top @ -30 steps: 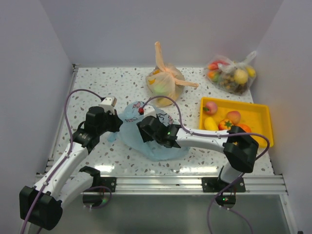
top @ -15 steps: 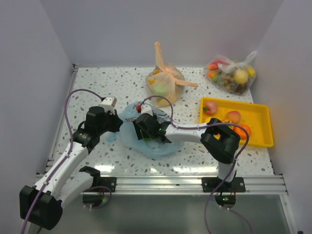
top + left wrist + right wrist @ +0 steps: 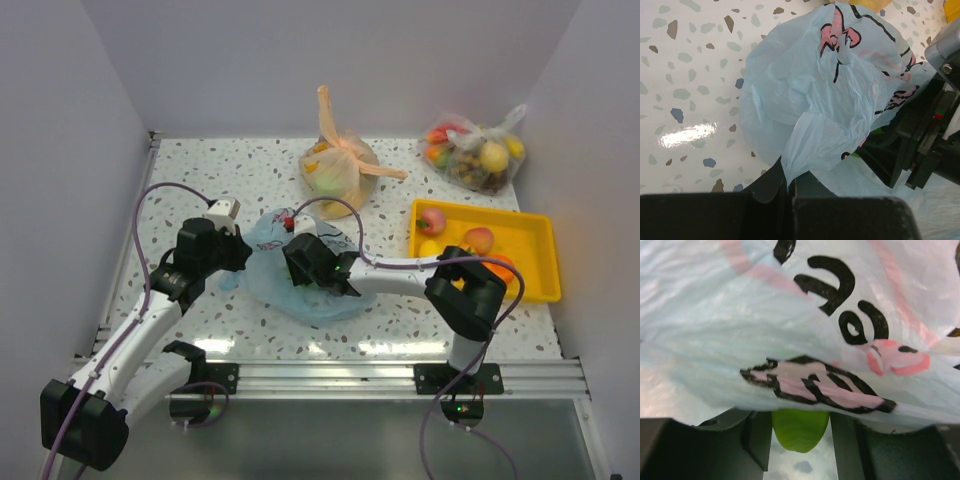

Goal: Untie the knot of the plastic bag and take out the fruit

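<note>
Speckled terrazzo is covering the table point(image 3: 200, 170), with plain pale walls closing it in. At the left, the left gripper point(image 3: 789, 182) is pinching a fold of the plastic bag point(image 3: 790, 90), jaws fully together, and is holding the light blue film up off the tabletop. The bag is lying just left of centre with its mouth seemingly gaping. The knot is therefore probably undone, though no tie is showing anywhere. Reaching under the printed film, the right gripper point(image 3: 800, 440) is sitting partly closed around a green piece point(image 3: 799, 430) of fruit, both fingers appearing to touch it. Farther right, a yellow tray point(image 3: 540, 225) is holding several pieces already, so the emptying looks well under way, with this piece not yet lifted out. Whatever else is lying inside the bag is hidden beneath the plastic, and the right gripper's fingertips are hard to make out from above.
</note>
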`<action>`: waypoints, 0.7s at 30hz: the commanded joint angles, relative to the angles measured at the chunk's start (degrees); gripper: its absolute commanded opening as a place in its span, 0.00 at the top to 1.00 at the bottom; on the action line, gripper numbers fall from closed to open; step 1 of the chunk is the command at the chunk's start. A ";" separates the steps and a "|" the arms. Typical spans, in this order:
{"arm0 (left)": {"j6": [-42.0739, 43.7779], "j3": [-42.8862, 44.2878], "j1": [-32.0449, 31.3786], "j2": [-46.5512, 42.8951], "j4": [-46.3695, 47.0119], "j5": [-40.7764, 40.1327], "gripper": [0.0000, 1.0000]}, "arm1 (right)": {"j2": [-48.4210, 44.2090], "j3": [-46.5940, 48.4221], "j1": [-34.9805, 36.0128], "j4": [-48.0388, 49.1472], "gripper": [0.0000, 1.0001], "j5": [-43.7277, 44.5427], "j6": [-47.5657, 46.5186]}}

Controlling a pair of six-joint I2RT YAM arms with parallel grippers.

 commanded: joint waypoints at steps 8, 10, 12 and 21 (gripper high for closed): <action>0.84 -0.30 0.29 0.28 1.92 0.07 1.00 | -12.48 -2.05 0.17 -4.46 0.90 -11.60 -9.59; 0.76 -0.30 0.29 0.37 1.92 -0.02 1.00 | -15.89 -1.70 0.26 -6.48 0.91 -15.02 -11.27; 0.76 -0.22 0.29 0.46 1.83 -0.02 1.00 | -18.54 -1.26 0.26 -8.49 0.93 -17.40 -13.64; 0.76 -0.13 0.38 1.16 1.83 0.07 1.00 | -30.48 6.82 0.09 -18.96 0.96 -23.42 -20.41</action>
